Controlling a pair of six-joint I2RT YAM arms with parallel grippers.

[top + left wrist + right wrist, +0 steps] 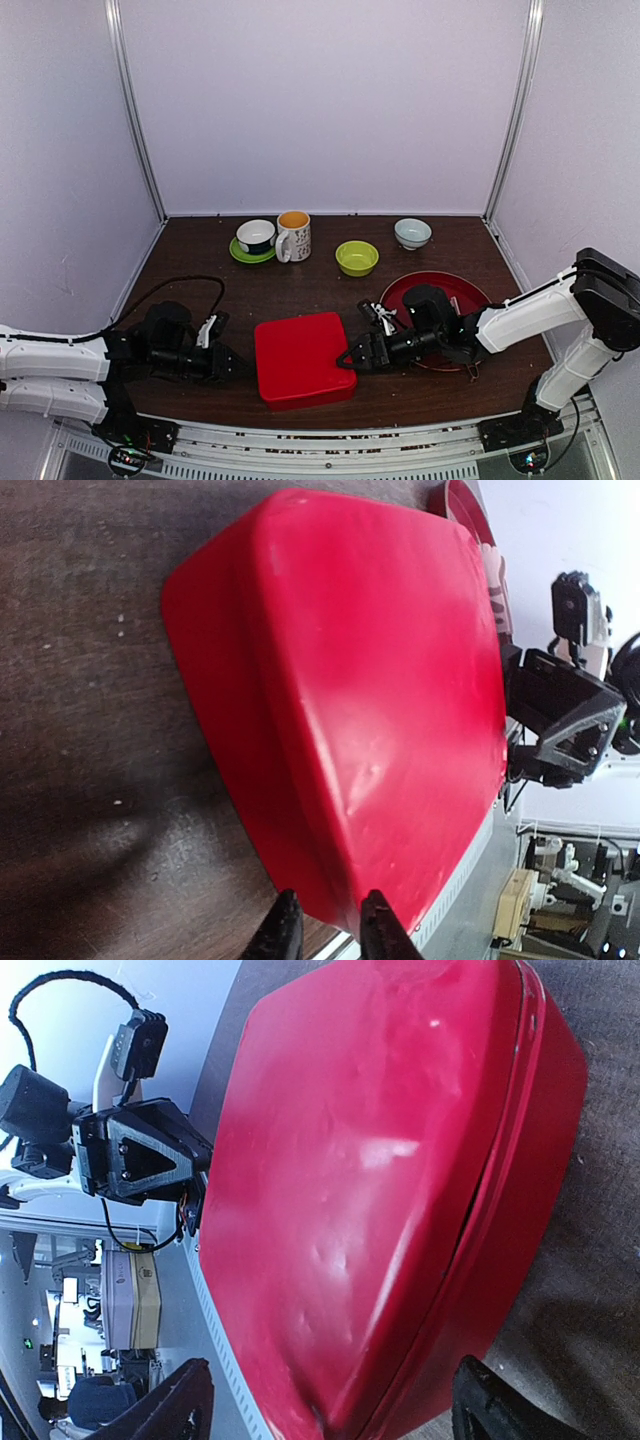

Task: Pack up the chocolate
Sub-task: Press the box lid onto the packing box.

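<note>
**Both my grippers at the closed red box**

My left gripper (238,362) lies low on the table (300,295) at the left side of the red box (300,358). In my left wrist view its fingers (285,930) stand close together with only a narrow gap, and the box's near corner shows in that gap. I cannot tell whether they pinch the box or merely sit in front of it.

My right gripper (347,360) reaches in from the right, its tip at the box's right edge. Its fingers (185,1400) are spread wide and grasp nothing; a corner of the box lies between them.

The box sits at the near middle of the table with its lid down. The seam between lid and base runs along the side in my right wrist view.

No chocolate shows in any view, so I cannot tell where it is.

A red plate (470,290) lies behind my right arm. Along the far edge, left to right, stand a cup (256,235) on a green saucer (240,254), a mug (294,237), a green bowl (357,258) and a pale bowl (412,233).
</note>
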